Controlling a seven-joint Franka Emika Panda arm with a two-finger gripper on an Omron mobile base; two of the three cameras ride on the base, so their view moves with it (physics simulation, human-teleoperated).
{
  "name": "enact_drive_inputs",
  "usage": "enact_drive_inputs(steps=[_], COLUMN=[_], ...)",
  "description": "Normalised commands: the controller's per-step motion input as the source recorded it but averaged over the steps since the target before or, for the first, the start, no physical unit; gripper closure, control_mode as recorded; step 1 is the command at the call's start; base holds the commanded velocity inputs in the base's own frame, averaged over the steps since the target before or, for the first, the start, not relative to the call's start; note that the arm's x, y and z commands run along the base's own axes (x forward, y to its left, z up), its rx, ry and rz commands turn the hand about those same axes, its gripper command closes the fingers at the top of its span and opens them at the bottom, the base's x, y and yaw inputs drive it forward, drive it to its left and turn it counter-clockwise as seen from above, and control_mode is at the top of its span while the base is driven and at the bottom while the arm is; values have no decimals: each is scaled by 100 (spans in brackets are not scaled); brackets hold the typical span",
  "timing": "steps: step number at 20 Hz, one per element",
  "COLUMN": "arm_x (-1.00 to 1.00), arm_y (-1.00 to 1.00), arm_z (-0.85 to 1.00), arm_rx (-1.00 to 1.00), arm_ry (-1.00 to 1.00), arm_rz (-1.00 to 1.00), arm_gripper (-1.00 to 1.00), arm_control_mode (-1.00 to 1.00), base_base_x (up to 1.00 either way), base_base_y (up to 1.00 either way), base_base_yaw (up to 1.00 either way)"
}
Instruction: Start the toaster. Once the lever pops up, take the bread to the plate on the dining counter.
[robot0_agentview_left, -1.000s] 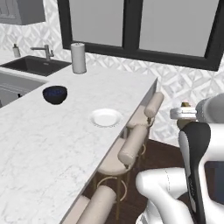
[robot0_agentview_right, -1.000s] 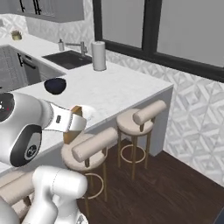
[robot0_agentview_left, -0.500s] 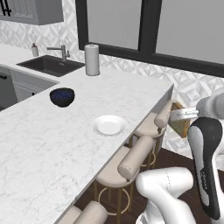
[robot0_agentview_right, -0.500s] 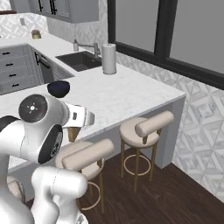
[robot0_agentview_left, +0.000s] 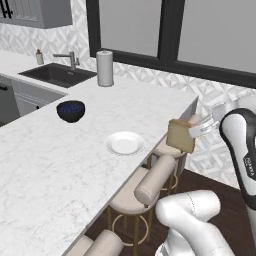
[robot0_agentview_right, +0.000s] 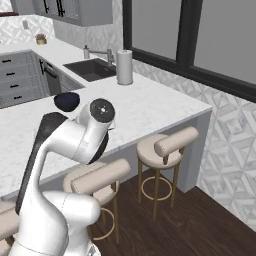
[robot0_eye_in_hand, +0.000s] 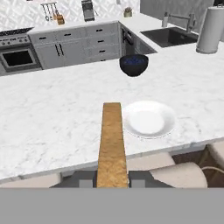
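Note:
The bread (robot0_agentview_left: 180, 136), a tan slice with a brown crust, hangs upright off the long edge of the dining counter (robot0_agentview_left: 60, 165), above the stools. My gripper (robot0_agentview_left: 194, 131) is shut on it from the right. The white plate (robot0_agentview_left: 124, 143) lies on the counter just left of the slice, close to the edge. In the hand view the bread (robot0_eye_in_hand: 112, 135) stands edge-on between my fingertips, with the plate (robot0_eye_in_hand: 148, 119) a little ahead and to its right. A small grey boxy appliance (robot0_eye_in_hand: 88, 9) on the far counter may be the toaster; it is too small to tell.
A dark blue bowl (robot0_agentview_left: 70, 110) sits farther in on the counter. A paper towel roll (robot0_agentview_left: 105, 68) stands by the sink (robot0_agentview_left: 57, 75). Padded stools (robot0_agentview_left: 155, 185) line the counter's overhang below the bread. Grey cabinets and an oven (robot0_eye_in_hand: 19, 57) lie beyond the counter.
Both base views have shifted, so the base has moved along the counter. The bread in my gripper now shows in the left base view, closer to the plate.

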Motion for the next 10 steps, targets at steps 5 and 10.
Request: enact_drive_inputs(steps=[5,10], arm_x=[74,80], arm_y=[27,19], arm_z=[0,-27], arm_rx=[21,19], arm_ry=[24,9], arm_rz=[36,13], arm_gripper=[100,100], arm_control_mode=[-100,-100], base_base_x=[0,0], base_base_y=[0,0], base_base_yaw=[0,0])
